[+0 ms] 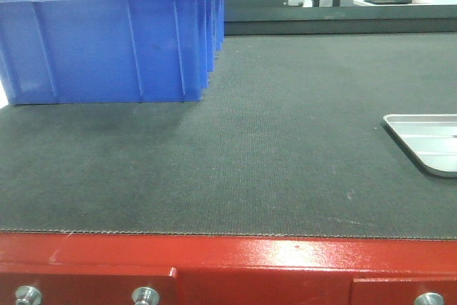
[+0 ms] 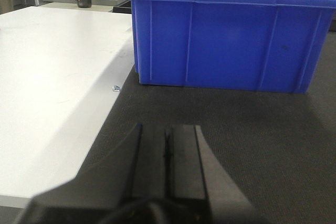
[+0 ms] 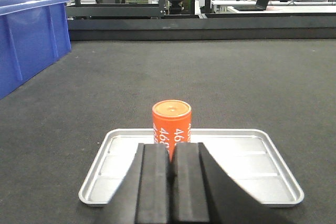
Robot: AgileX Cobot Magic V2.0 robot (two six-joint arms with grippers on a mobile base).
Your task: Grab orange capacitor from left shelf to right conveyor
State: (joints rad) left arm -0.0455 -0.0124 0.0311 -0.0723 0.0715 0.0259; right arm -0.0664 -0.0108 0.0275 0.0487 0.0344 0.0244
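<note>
The orange capacitor [image 3: 171, 124], an orange-red cylinder with white "4680" numerals, stands upright in a silver tray [image 3: 252, 156] on the right conveyor's dark grey belt [image 1: 271, 141]. The belt's red frame [image 1: 250, 258] runs along the front edge. My right gripper [image 3: 171, 148] is shut and empty, its tips just in front of the capacitor's lower part. My left gripper [image 2: 167, 128] is shut and empty, low over the belt. The left shelf is out of view. In the front view only a corner of the tray [image 1: 428, 141] shows, with no capacitor or gripper in sight.
A large blue plastic bin [image 1: 107, 41] stands on the belt at the back left; it also shows in the left wrist view [image 2: 226, 35] and the right wrist view [image 3: 26, 35]. A white table [image 2: 47, 77] borders the belt on the left.
</note>
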